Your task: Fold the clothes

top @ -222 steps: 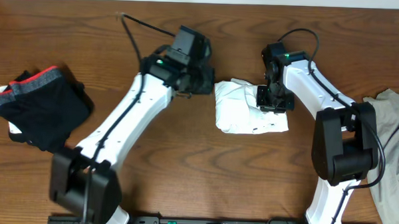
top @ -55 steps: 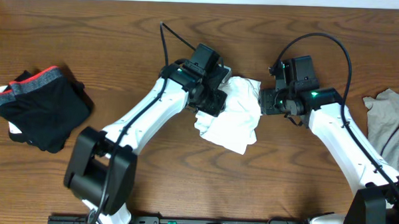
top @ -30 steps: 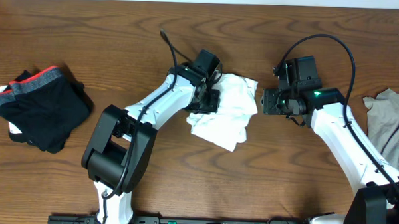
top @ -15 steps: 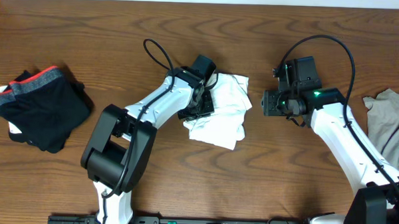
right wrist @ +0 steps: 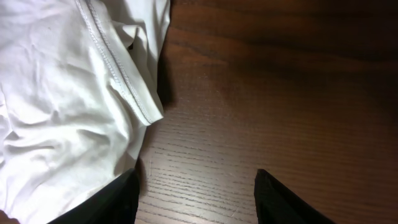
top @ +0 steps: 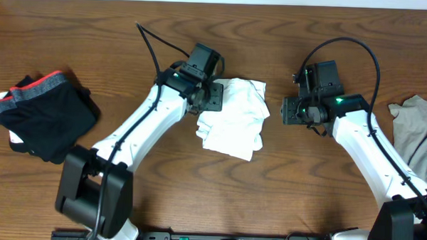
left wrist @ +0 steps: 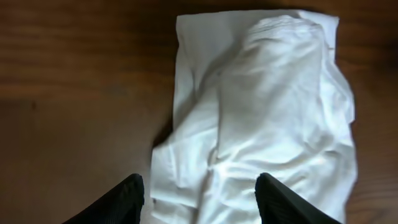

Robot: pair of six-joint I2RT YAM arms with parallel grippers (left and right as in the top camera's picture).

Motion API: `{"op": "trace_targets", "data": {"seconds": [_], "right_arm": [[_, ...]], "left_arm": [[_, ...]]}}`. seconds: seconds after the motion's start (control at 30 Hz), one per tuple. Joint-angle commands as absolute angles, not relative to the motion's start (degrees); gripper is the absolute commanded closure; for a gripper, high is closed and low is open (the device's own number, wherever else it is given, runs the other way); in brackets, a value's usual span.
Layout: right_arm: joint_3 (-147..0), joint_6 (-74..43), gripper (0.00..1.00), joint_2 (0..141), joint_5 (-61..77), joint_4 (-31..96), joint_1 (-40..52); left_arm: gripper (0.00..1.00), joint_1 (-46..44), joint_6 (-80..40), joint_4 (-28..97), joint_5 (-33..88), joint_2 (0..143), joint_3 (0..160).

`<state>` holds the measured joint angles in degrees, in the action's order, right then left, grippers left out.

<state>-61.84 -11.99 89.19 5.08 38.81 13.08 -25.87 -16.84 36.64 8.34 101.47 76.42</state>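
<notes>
The white shirt point(top: 231, 119) lies bunched and partly folded on the table point(top: 74, 22), midway between its left and right edges. The left gripper point(top: 210, 98) is positioned over the shirt's far-left corner and the right gripper point(top: 288, 110) just beside its right side. Both have their jaws apart and grip nothing. A dark garment point(top: 46, 118) lies near the left edge and a grey garment point(top: 416, 141) at the right edge.

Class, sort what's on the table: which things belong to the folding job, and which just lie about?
Job in hand: white shirt, left gripper, right gripper.
Lying aside: black shorts, grey cloth; clothes too, but untouched.
</notes>
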Motion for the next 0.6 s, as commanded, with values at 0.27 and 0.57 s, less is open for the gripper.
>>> {"op": "trace_targets", "data": {"seconds": [0.27, 0.57], "right_arm": [[-62.06, -12.62, 0.42, 89.19, 4.32, 39.46, 12.75], [-62.08, -12.62, 0.42, 89.19, 4.32, 39.51, 12.75]], "left_arm": [[0.33, -21.50, -3.20, 32.82, 25.30, 114.21, 76.49], [0.61, -21.71, -2.11, 31.40, 38.59, 121.03, 76.49]]}}
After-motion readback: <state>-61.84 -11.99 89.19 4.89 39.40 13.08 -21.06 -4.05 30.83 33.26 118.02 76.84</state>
